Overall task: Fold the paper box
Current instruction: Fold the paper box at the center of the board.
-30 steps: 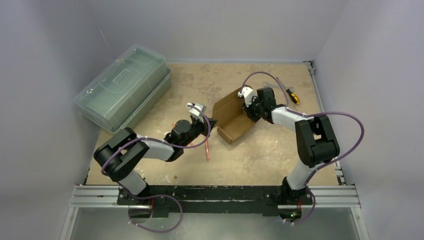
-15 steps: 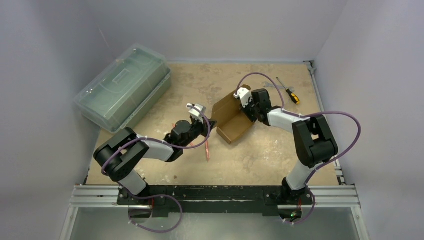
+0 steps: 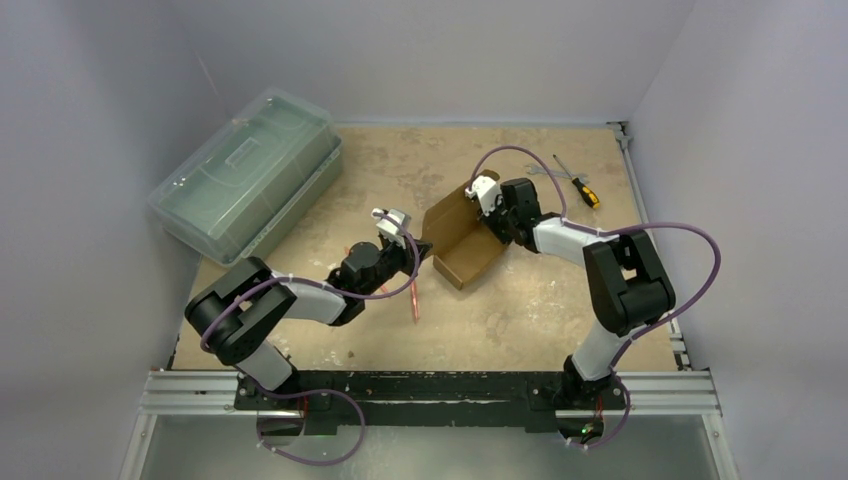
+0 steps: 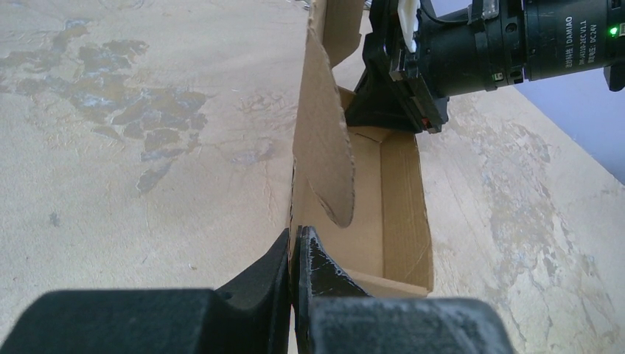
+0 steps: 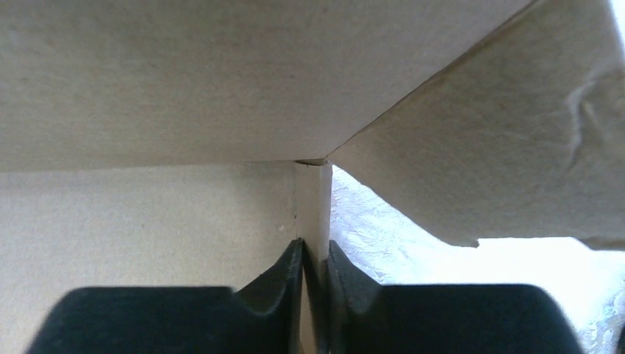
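Note:
The paper box (image 3: 462,235) is plain brown cardboard, partly formed into an open tray, standing mid-table between both arms. My left gripper (image 3: 422,247) is shut on the box's near-left wall; the left wrist view shows its fingers (image 4: 280,258) pinching the thin cardboard edge (image 4: 322,147), with the tray's inside beyond. My right gripper (image 3: 499,222) is shut on the box's far-right wall; the right wrist view shows its fingers (image 5: 346,269) clamped on a narrow cardboard strip (image 5: 313,199), with a flap (image 5: 501,140) spreading above right.
A large translucent green plastic case (image 3: 248,172) lies at the far left. A yellow-handled screwdriver (image 3: 577,182) lies at the far right by the table edge. A thin red stick (image 3: 414,298) lies on the worn tan table (image 3: 500,320) near the left arm.
My right gripper has barely moved, and the box looks much the same. The left gripper has kept its hold in place.

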Tool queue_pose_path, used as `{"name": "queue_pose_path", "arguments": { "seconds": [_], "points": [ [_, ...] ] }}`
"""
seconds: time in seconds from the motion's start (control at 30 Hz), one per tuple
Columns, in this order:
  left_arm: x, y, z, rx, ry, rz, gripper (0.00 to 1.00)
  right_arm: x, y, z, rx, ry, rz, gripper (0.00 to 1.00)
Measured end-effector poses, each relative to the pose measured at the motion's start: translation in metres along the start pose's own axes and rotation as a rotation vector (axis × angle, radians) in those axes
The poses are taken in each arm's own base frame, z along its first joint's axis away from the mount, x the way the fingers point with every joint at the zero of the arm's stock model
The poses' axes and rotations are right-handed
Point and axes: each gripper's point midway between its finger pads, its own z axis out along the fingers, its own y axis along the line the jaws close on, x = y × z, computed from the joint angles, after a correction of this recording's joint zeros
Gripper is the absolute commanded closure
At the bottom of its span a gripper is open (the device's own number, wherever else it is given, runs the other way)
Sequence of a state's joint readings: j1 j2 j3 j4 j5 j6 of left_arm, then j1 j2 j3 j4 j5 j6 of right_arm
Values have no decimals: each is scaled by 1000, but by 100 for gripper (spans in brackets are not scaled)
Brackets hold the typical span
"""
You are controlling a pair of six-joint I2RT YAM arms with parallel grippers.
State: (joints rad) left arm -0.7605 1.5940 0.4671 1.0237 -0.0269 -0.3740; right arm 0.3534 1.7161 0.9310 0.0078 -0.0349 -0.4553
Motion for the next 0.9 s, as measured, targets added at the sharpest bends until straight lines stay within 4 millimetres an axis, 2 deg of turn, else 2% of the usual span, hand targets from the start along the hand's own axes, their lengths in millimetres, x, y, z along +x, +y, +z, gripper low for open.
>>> {"name": "queue_pose_path", "arguments": {
  "seconds": [0.13,0.33,0.4,0.57,0.67,0.7,0.83,0.9],
  "points": [
    [-2,-1,0,3,-7,0,100,2,0,0,-2,6,-9,62],
    [-7,-2,0,7,-19,-1,100,1,1,0,-10,3,-11,60],
    [-7,-3,0,8,-20,-1,100,1,1,0,-9,3,-11,66],
    [-7,-2,-1,7,-19,-1,100,3,-3,-1,11,13,-19,90],
    [-5,-2,-1,5,-12,0,100,3,-2,0,13,13,-12,92],
    [-4,-2,-1,4,-9,0,100,3,-2,0,13,13,-13,89],
    [-3,-1,-1,2,-4,0,100,3,-2,-1,13,15,-12,63],
    [-4,-1,-1,3,-6,0,100,4,-2,-1,11,19,-13,54]
  ]
}}
